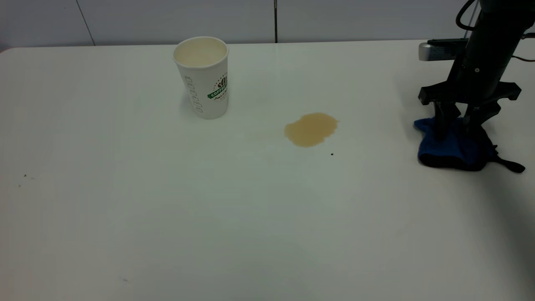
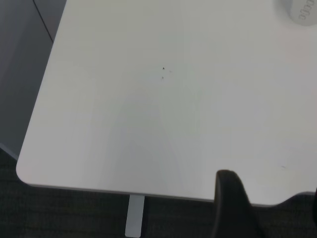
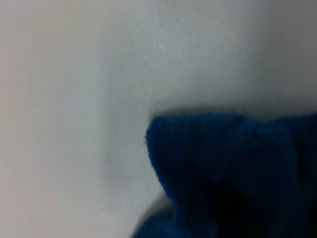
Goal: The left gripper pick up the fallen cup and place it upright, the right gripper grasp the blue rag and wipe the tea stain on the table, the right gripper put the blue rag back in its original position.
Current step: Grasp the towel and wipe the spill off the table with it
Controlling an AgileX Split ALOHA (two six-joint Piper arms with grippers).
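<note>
The cup (image 1: 202, 77) stands upright on the table (image 1: 209, 217) at the back left, cream inside showing; a part of it shows in the left wrist view (image 2: 303, 11). The tea stain (image 1: 311, 129) lies on the table right of the cup, well apart from it. The blue rag (image 1: 457, 146) lies bunched at the right side and also covers the lower right part of the right wrist view (image 3: 233, 173). My right gripper (image 1: 457, 123) stands straight down on the rag, its fingers pressed into the cloth and still open. My left gripper (image 2: 272, 218) is open and empty over the table's corner, out of the exterior view.
The rag's black loop tab (image 1: 512, 166) sticks out towards the right edge. One tiny dark speck lies near the stain. The left wrist view shows the table's rounded corner (image 2: 25, 171) and dark floor below it.
</note>
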